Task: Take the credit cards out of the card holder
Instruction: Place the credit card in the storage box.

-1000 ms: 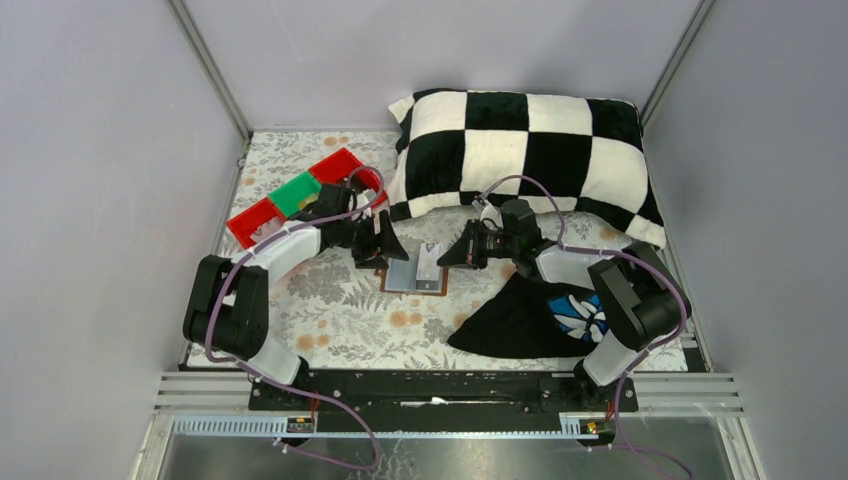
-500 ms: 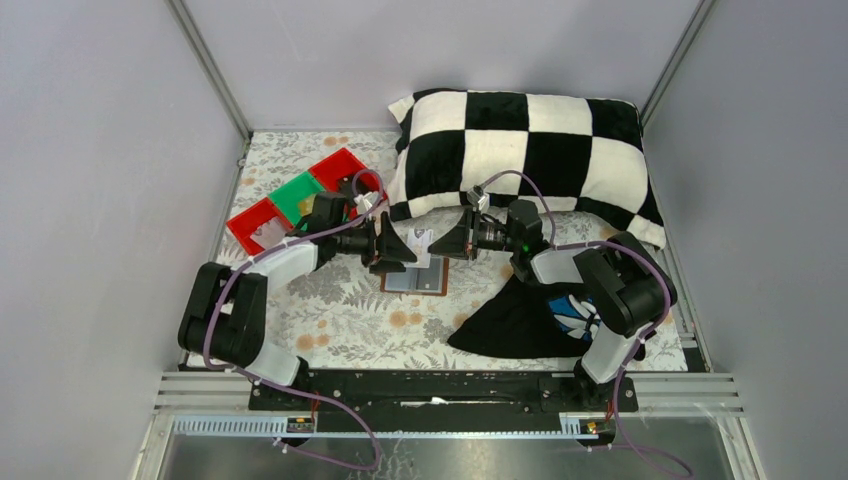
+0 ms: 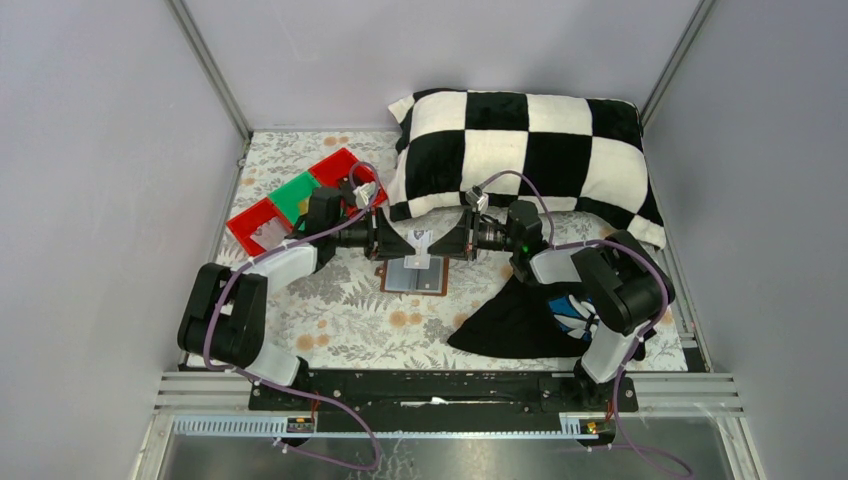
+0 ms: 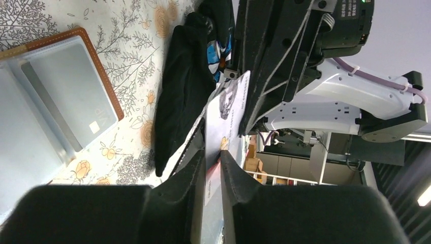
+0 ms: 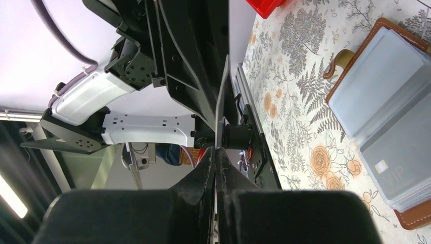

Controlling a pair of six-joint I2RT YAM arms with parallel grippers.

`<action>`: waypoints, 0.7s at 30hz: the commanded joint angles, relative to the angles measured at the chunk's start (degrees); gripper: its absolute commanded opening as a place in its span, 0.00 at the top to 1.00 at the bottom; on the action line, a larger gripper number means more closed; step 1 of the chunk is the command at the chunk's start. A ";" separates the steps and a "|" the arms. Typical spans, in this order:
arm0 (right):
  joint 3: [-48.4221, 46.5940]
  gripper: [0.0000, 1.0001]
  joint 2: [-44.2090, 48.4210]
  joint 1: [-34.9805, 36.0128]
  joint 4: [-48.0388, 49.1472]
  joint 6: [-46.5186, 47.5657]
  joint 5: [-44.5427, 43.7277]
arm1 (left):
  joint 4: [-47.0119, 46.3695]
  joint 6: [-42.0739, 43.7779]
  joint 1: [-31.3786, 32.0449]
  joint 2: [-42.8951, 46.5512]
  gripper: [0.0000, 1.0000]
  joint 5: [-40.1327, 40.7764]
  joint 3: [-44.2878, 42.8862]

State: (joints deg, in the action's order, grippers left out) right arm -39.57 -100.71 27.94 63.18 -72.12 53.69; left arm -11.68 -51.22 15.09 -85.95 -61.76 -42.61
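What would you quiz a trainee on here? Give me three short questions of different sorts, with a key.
1. True or false: the card holder lies open.
2. Which of these is closest to the card holder? A. a red tray B. the black cloth C. a green tray
3. Fill in: the right gripper is shut on a ___.

Key: 1 true. 2 B. 3 credit card, held up over the card holder's far edge.
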 commanded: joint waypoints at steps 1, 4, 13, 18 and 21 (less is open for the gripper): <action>-0.51 1.00 -0.75 -0.09 2.51 0.48 1.77 | 0.65 2.21 -0.25 1.33 0.92 0.21 -1.79; -0.82 1.00 -0.38 -0.03 0.46 1.58 1.69 | 5.44 5.09 -0.33 1.68 1.00 1.51 -3.59; -2.01 0.22 4.72 -0.15 -18.46 12.83 -3.83 | 26.92 16.00 -9.20 5.08 1.00 7.30 -11.03; -4.08 0.21 7.62 -0.13 -30.17 20.57 -7.76 | 37.59 20.80 -16.76 7.88 1.00 14.20 -15.40; -5.97 0.21 9.10 -0.11 -37.61 25.04 -10.37 | 39.83 21.14 -22.56 9.37 1.00 14.91 -16.53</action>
State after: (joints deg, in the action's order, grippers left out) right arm -41.76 -95.29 27.90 36.77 -55.61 47.51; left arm 21.34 -34.11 -1.89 -80.23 -50.57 -55.57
